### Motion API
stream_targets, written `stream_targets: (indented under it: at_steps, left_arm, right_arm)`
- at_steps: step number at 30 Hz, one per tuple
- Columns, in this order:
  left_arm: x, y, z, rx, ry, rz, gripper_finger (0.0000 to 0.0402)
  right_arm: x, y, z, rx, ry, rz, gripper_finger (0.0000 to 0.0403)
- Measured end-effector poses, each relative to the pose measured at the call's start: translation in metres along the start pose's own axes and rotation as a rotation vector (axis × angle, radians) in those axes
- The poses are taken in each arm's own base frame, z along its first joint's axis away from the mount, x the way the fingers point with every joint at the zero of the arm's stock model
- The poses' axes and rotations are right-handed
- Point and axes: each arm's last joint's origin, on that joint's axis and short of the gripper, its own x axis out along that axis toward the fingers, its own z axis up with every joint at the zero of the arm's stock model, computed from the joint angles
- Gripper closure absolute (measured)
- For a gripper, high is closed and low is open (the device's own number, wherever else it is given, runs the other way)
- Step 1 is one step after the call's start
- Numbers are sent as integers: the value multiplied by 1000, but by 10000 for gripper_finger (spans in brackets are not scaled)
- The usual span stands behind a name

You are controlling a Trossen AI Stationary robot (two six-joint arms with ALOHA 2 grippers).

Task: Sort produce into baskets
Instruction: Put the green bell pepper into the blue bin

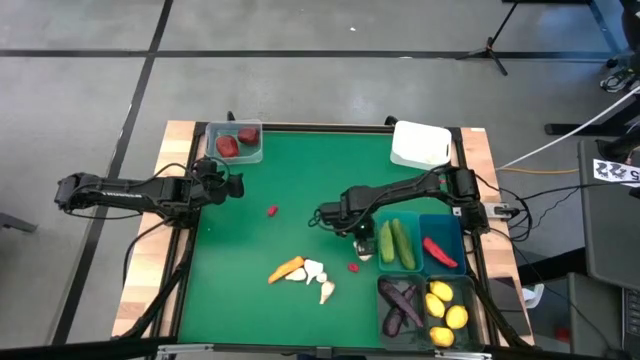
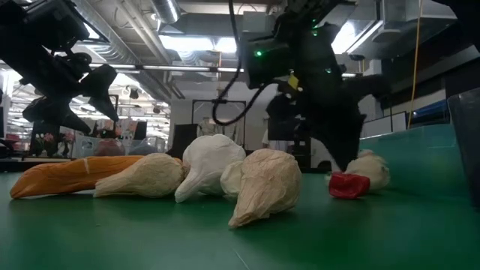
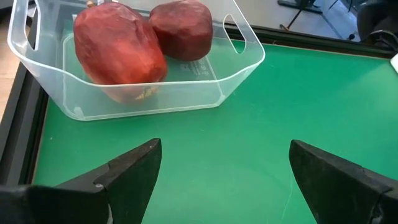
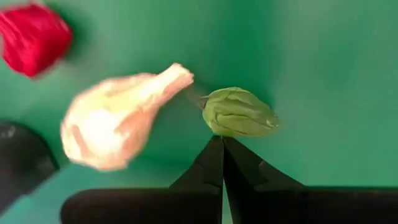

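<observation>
My right gripper (image 1: 362,243) is shut on a small green vegetable near a white garlic (image 4: 118,121) on the green mat, beside a small red piece (image 2: 349,184). A carrot (image 1: 287,268) and several more garlics (image 1: 316,277) lie near the front. Another red piece (image 1: 272,211) lies mid-mat. My left gripper (image 1: 232,185) is open and empty, just in front of the clear basket (image 3: 242,68) that holds two dark red round ones (image 3: 121,50). My right gripper pinches the edge of the green vegetable (image 4: 225,129) at the very ends of its two fingers, coming from above. The white garlic lies to one side of the green vegetable.
A white basket (image 1: 420,143) stands at the far right. Teal baskets hold cucumbers (image 1: 397,243) and a red pepper (image 1: 438,250). Dark baskets hold eggplants (image 1: 400,305) and lemons (image 1: 446,310). These stand close to my right gripper, on its right.
</observation>
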Motion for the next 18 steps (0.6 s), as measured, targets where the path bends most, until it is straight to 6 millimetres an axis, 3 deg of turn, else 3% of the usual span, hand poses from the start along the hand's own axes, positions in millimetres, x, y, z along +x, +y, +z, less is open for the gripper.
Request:
stream_targets:
  at_steps: [5,12,15,18]
  left_arm:
    - [0,0,0,-10,0,0,57]
    - [0,0,0,-19,-1,0,57]
    - [0,0,0,-19,-1,0,57]
    - [0,0,0,-18,-1,0,57]
  right_arm:
    - [-3,-2,17,-88,-170,-80,398]
    - [-40,-3,37,-105,-316,-311,398]
    - [-56,1,40,-119,-374,-268,398]
    - [-61,7,37,-150,-395,-118,397]
